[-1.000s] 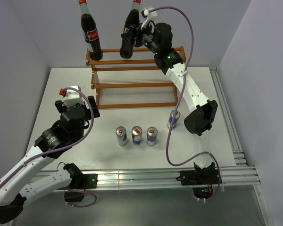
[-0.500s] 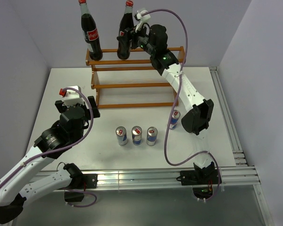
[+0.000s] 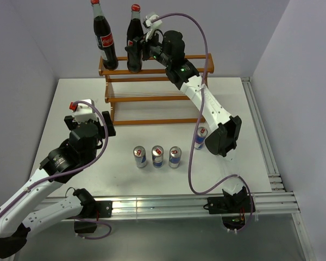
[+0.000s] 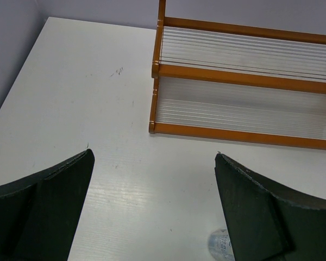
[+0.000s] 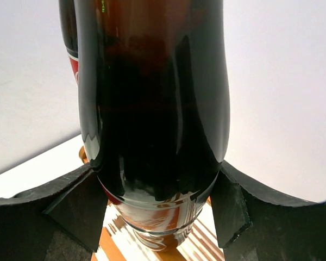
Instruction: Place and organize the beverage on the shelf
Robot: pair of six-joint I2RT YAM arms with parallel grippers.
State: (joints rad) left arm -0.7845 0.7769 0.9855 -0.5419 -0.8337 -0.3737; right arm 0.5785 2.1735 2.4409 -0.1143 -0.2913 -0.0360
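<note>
While the right gripper [image 5: 157,204] clamps a cola bottle [image 3: 133,32] at the top tier of the shelf [image 3: 155,98] near the other bottle [image 3: 104,38], the left gripper [image 4: 152,206] hangs open above the table [image 4: 87,98].

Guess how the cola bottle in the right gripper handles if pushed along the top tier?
Probably tippy: the cola bottle is tall and narrow, at a thin-railed tier of the shelf. Likely slippery and breakable: the right wrist view shows glossy glass between the fingers of the right gripper. Dark liquid fills it high, so probably heavy for its width.
</note>
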